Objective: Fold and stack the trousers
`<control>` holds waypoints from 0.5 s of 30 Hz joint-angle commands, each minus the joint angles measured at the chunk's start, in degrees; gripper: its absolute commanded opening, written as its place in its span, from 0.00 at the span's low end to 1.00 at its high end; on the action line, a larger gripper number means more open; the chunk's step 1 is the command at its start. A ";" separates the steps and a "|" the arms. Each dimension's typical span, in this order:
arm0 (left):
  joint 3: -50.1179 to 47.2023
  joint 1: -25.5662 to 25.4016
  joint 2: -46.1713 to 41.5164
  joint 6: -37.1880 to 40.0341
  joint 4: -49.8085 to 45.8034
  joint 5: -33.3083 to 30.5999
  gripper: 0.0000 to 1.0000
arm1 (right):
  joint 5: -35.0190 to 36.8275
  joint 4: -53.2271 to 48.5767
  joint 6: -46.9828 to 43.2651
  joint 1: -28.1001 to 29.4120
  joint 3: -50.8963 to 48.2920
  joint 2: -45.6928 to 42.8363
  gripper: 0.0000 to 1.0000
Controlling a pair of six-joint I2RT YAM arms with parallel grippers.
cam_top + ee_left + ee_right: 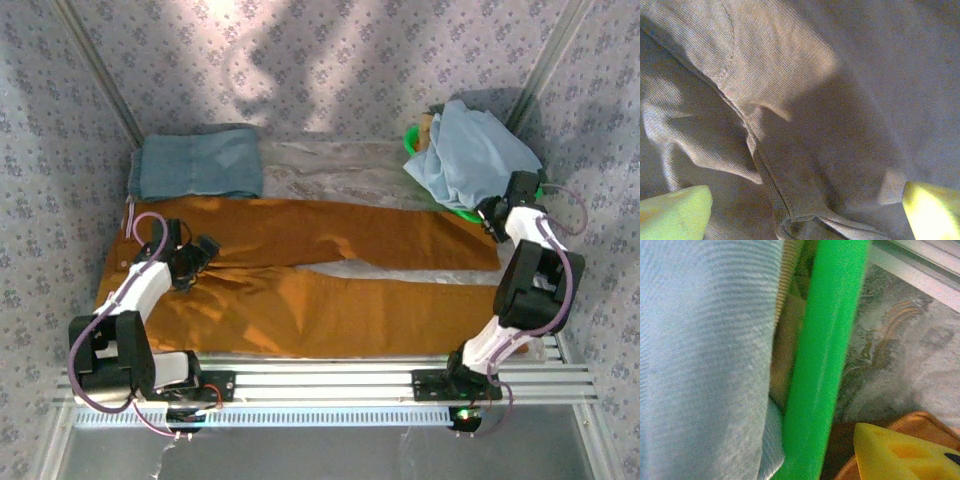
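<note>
Overflowing green basket (pixel 412 139), pale-blue garment (pixel 470 152) inside — left fingers (pixel 675 215) spread wide, right fingers (pixel 890 455) unclear.

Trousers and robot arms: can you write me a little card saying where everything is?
trousers: orange, spread flat, waist left, legs right
jeans: folded, behind the waist end
blue cloth: heaped in the basket
basket: green, far right
left jaws: wide open, over the trousers' waist end
right jaws: beside the basket rim, open or shut unclear
</note>
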 commanded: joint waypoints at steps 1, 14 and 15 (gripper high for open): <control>1.01 -0.47 0.83 0.91 0.25 0.91 0.97 | -4.17 2.27 -3.30 -1.20 4.75 3.08 0.59; 2.78 -1.06 1.75 1.93 -0.04 1.57 0.95 | -8.68 5.00 -19.22 4.91 7.30 6.35 0.09; 2.82 -1.22 1.74 2.05 -0.03 1.64 0.95 | -9.96 5.16 -20.35 4.83 7.36 6.25 0.09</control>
